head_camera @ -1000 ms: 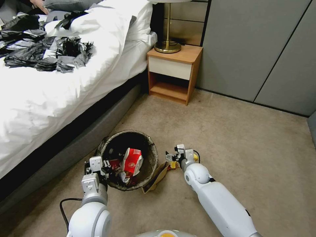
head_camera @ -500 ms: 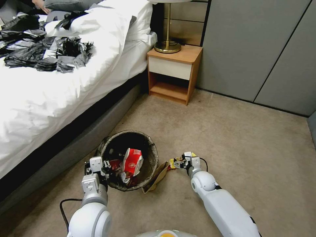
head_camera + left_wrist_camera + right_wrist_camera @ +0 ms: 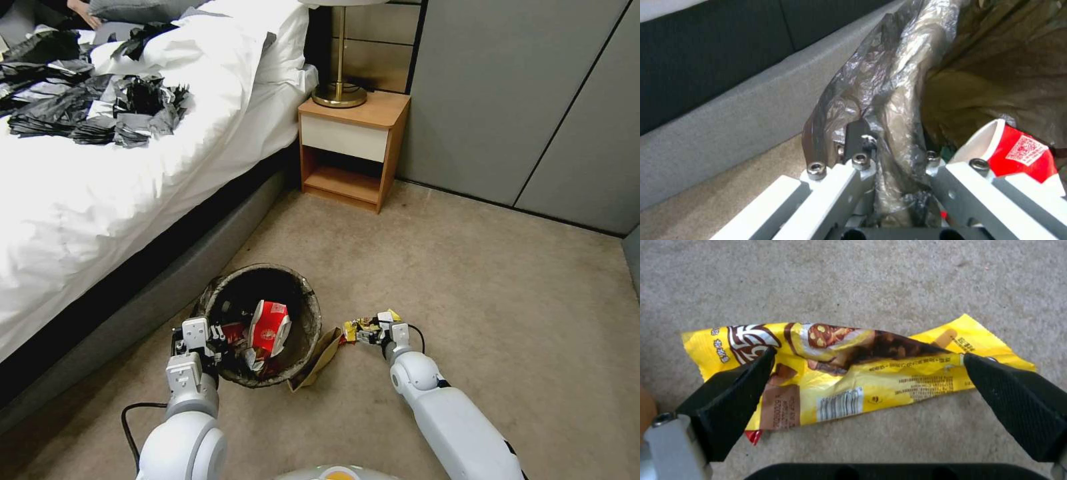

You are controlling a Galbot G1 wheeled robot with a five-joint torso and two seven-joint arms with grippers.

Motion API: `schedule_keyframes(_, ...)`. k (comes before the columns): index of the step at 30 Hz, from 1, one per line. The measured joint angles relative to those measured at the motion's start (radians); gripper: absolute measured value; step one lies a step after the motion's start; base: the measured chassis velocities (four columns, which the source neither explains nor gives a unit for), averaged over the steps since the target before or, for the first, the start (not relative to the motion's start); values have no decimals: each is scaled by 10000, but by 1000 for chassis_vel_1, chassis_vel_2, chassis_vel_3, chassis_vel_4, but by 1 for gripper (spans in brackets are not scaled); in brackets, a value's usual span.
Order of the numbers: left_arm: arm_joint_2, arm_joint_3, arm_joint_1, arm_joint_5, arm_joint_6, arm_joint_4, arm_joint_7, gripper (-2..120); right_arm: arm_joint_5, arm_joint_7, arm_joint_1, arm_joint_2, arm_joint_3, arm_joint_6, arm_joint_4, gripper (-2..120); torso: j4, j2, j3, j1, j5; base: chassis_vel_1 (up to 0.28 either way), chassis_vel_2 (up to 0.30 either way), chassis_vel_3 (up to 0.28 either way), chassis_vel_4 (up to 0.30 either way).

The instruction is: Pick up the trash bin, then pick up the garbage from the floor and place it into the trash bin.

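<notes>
The trash bin (image 3: 303,313), a round bucket lined with a dark crinkled bag, stands on the floor (image 3: 480,280) beside the bed. Inside it lie a red-and-white packet (image 3: 269,327) and other litter. My left gripper (image 3: 215,340) is shut on the bin's near rim; the left wrist view shows the bag-covered rim (image 3: 889,100) pinched between the jaws, with the red packet (image 3: 1018,150) beside it. Right of the bin, my right gripper (image 3: 368,331) is open, low over a yellow wrapper (image 3: 351,327). Its black fingers (image 3: 738,396) straddle the yellow wrapper (image 3: 853,380) on the carpet. A brown paper bag (image 3: 319,359) leans against the bin.
A bed (image 3: 100,200) with white bedding and a heap of black shredded plastic (image 3: 87,107) runs along the left. A wooden nightstand (image 3: 353,147) with a brass lamp (image 3: 340,93) stands at the back, before grey wall panels (image 3: 533,100). Open carpet stretches right. A black cable (image 3: 133,410) trails near my left arm.
My right arm has shifted right and back toward me, and its gripper now sits lower over the yellow wrapper. The left gripper and bin have not moved.
</notes>
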Motion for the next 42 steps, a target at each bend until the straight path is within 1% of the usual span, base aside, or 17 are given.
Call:
schedule_keyframes(11,-40,25,18,57,-17,0,5,1,-426,-225,325,199,69,360,-836,98,0,0,0,0,1,0,0,0,0)
schedule_keyframes(14,-41,20,17,63,-23,0,7,1,-705,-355,484,295,159,606,-1295,86,0,0,0,0,1,0,0,0,0)
schedule_keyframes(15,-41,20,17,63,-23,0,7,1,-705,-355,484,295,159,606,-1295,86,0,0,0,0,1,0,0,0,0)
schedule_keyframes(16,-41,18,21,64,-24,0,8,1,-801,-450,579,330,217,724,-1534,78,0,0,0,0,-1,0,0,0,0)
schedule_keyframes(17,-42,17,21,64,-26,5,9,1,-843,-501,626,345,245,781,-1657,75,0,0,0,0,0,0,0,0,0)
schedule_keyframes(18,-67,27,22,70,-30,29,10,1,-982,-595,769,425,341,970,-2110,61,0,0,0,0,0,0,0,0,0)
schedule_keyframes(19,-67,27,22,70,-30,29,10,1,-982,-595,769,425,341,970,-2110,61,0,0,0,0,0,0,0,0,0)
schedule_keyframes(22,-76,49,6,83,-31,66,13,1,-1114,-693,918,507,433,1202,-2538,44,2,0,-1,-1,0,0,0,0,0)
schedule_keyframes(23,-76,49,6,83,-31,66,13,1,-1114,-693,918,507,433,1202,-2538,44,2,0,-1,-1,0,0,0,0,0)
schedule_keyframes(26,-76,52,2,84,-32,84,14,1,-1153,-709,975,521,458,1312,-2692,30,3,0,-1,0,1,0,0,0,0)
schedule_keyframes(27,-76,52,2,84,-32,84,14,1,-1153,-709,975,521,458,1312,-2692,30,3,0,-1,0,1,0,0,0,0)
schedule_keyframes(29,-72,68,-14,85,-32,89,13,1,-1168,-710,970,523,460,1329,-2705,19,3,0,-1,0,2,0,0,0,0)
schedule_keyframes(31,-72,77,-22,85,-32,90,13,1,-1179,-709,960,522,460,1333,-2702,16,2,0,-1,0,2,0,0,0,0)
schedule_keyframes(33,-64,89,-34,85,-32,90,14,1,-1221,-702,931,523,460,1358,-2691,7,0,0,-1,0,-2,0,0,0,0)
schedule_keyframes(34,-64,89,-34,85,-32,90,14,1,-1221,-702,931,523,460,1358,-2691,7,0,0,-1,0,-2,0,0,0,0)
schedule_keyframes(36,-43,91,-32,81,-31,89,14,1,-1241,-688,885,533,472,1399,-2678,0,0,0,0,0,-1,0,0,0,0)
schedule_keyframes(42,-33,86,-23,66,-31,89,14,1,-1293,-687,849,532,487,1483,-2686,0,0,0,-1,-1,-1,0,0,0,0)
